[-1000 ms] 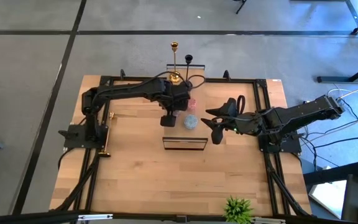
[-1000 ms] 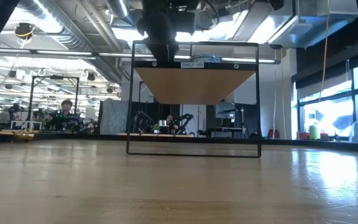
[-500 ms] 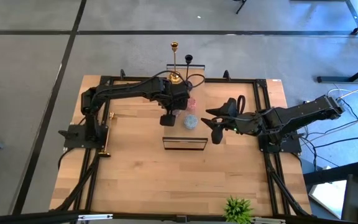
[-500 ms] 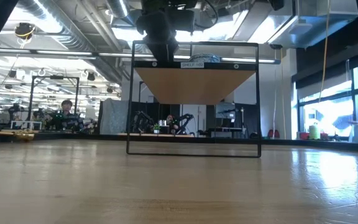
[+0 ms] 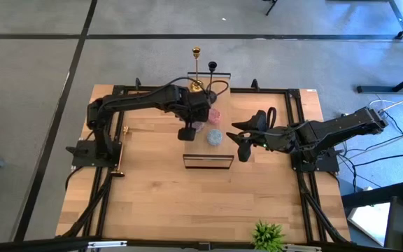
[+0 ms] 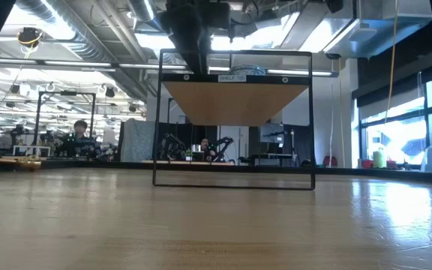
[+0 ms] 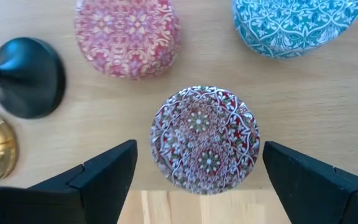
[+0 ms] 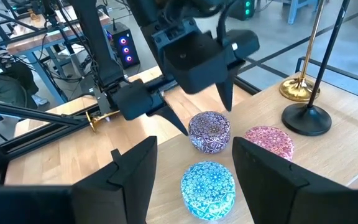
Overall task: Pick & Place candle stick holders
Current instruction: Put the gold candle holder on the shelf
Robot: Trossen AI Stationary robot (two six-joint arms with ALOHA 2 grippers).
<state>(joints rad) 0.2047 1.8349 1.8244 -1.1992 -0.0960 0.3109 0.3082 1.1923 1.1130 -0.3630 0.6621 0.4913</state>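
Left hand (image 7: 194, 171) wide open over red tin (image 7: 205, 139), holding nothing

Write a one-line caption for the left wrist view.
Open left gripper hovers above a red patterned tin, beside pink and teal tins.

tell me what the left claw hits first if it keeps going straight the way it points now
Most likely the dark red patterned round tin. The left claw hangs open right above it, fingers either side, pointing down at its lid. The pink tin and teal tin lie off that line.
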